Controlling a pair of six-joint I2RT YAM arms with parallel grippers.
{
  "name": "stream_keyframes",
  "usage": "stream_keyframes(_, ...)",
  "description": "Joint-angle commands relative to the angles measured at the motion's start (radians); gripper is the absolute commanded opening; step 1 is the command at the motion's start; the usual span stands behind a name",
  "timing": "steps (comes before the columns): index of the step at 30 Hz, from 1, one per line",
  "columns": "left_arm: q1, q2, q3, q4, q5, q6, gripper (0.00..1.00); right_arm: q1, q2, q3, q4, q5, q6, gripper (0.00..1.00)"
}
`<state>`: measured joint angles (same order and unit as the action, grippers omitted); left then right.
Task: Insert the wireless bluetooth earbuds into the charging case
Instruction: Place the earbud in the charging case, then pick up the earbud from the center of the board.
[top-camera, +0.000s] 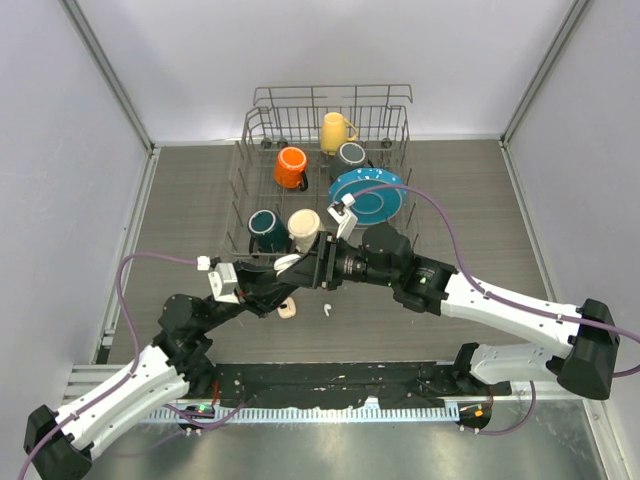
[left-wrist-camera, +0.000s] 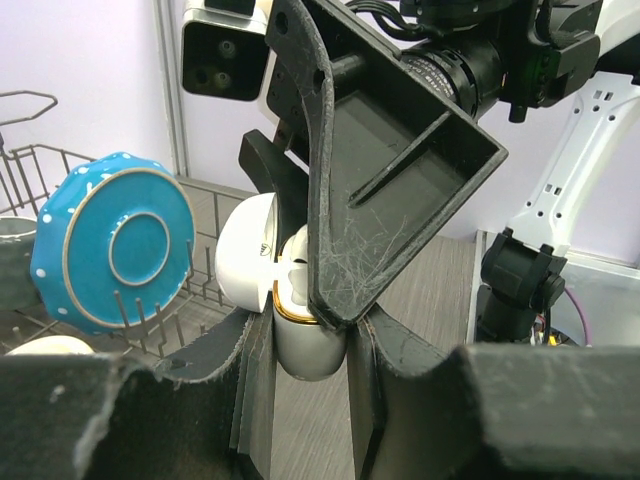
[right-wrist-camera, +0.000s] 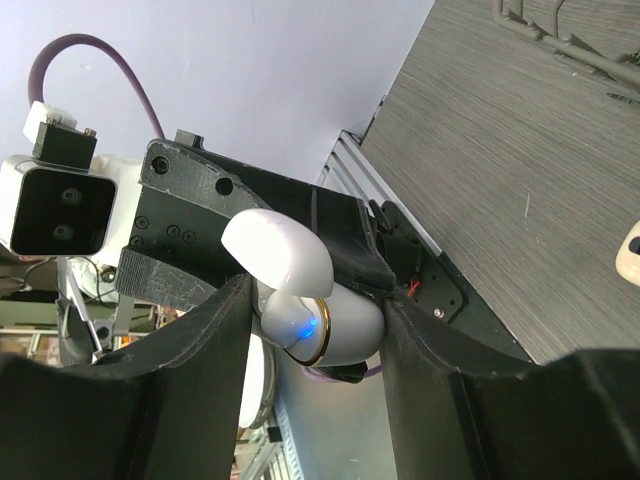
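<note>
Earbud (top-camera: 327, 310), white and short-stemmed, is being seen lying loose on the tabletop (top-camera: 480, 210), just beside the charging case (right-wrist-camera: 345, 335) on the side toward the arm bases, with a small beige rounded object (top-camera: 288, 308) lying near it. The charging case is being held off the tabletop with its lid (right-wrist-camera: 275, 245) hinged open. Its lower body is being clamped by the left pincer (left-wrist-camera: 307, 340), which is closed tightly on it, while the right pincer (right-wrist-camera: 318, 300), about half closed, appears to be pressed against it from both sides near the gold rim. With two grips being applied at once, the glossy shell is likely to be twisted or squeezed out of one of them, or the lid to be snapped shut with the loose earbud outside. Something white is showing inside the rim, but whether a bud is being carried there cannot be told. Beyond the charging case, away from the bases, a dish rack (top-camera: 245, 150) is being occupied by five mugs (top-camera: 291, 167) and a teal plate (top-camera: 366, 195).
</note>
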<state>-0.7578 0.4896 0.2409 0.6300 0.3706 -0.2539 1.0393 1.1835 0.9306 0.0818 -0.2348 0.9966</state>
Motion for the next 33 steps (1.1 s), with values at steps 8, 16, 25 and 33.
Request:
stream_keyframes(8,0.003,-0.036,0.014,0.019,-0.010,-0.001,0.00,0.007,0.015,0.099,-0.185,0.060,-0.139,0.46)
stream_keyframes(16,0.002,-0.069,-0.009,-0.004,-0.041,-0.001,0.00,0.007,-0.070,0.082,-0.177,0.134,-0.162,0.80)
stream_keyframes(25,0.003,-0.161,-0.041,-0.093,-0.085,0.002,0.00,0.007,-0.228,0.053,-0.252,0.284,-0.217,0.82)
stream_keyframes(33,0.002,-0.359,-0.068,-0.294,-0.177,0.011,0.00,0.008,-0.268,-0.035,-0.470,0.402,-0.210,0.65)
